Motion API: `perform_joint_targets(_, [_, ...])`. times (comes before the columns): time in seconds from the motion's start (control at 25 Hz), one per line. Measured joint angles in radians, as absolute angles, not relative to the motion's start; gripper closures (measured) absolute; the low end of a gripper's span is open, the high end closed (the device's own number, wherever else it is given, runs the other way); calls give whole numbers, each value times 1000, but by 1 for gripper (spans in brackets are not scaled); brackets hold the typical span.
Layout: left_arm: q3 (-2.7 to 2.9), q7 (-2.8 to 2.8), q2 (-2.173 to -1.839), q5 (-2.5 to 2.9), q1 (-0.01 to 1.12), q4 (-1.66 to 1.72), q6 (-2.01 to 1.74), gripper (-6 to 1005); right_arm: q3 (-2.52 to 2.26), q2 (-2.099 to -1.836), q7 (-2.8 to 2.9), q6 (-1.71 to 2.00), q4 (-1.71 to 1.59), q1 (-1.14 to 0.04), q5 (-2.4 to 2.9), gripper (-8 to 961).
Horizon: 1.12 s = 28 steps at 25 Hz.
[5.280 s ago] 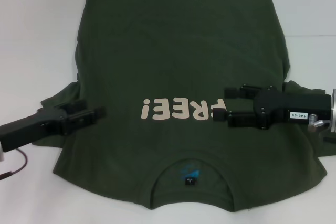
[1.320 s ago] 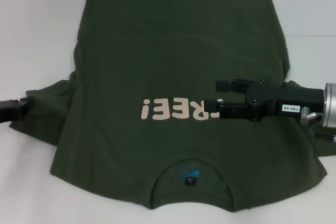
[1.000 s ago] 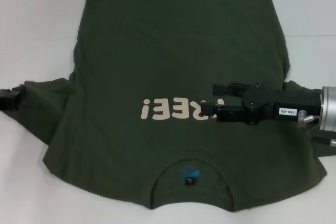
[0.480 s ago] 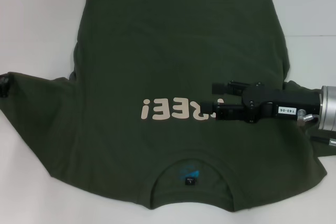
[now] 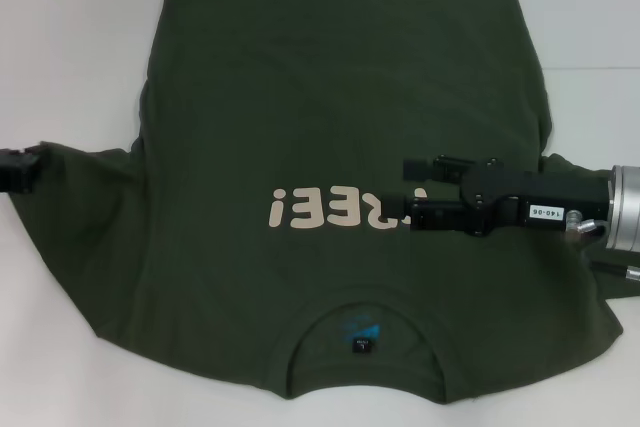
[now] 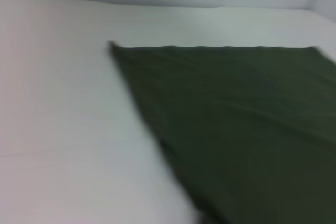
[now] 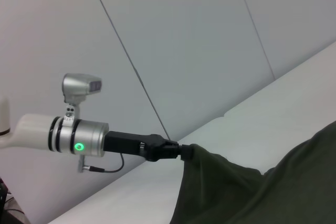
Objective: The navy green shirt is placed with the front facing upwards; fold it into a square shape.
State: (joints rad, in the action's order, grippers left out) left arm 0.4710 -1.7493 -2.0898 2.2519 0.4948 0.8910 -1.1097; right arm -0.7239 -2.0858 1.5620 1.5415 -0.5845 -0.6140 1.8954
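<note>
The navy green shirt (image 5: 330,147) lies flat on the white table (image 5: 70,37), front up, collar at 6 o'clock and hem at 12 o'clock. The left gripper (image 5: 20,169) sits at the 9 o'clock edge, fingers clamped on the left sleeve tip, which is drawn out taut toward it; the right wrist view shows the same pinch (image 7: 181,151). The right gripper (image 5: 415,192) hovers over the chest lettering, fingers wide open around nothing. Bare table flanks the shirt at 9 and 3 o'clock.
</note>
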Motion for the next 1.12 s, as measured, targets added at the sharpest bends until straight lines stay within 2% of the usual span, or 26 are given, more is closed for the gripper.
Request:
perform_joint_targets(0.2, [471,-1820,-2099,2253,483,987,-1346,993,-728,-2086,1560,1542,-584,-616,1896,36])
perform_joint_targets(0.4, [505,-1869,-2093,2254,490,1004,-1441,992,-729,-2086,1560,1540,-584,-617,1896,36])
perform_joint_targets(0.84, [609,-1920,-2118,2254,534,1007,-1428,988,-731,-2086,1554,1537,-584,-614,1896,36])
perform_joint_targets(1.12, [617,-1921,-2115,2255,529,1008,-1344,985,-732,-2086,1546,1545,-584,-608,1896,37])
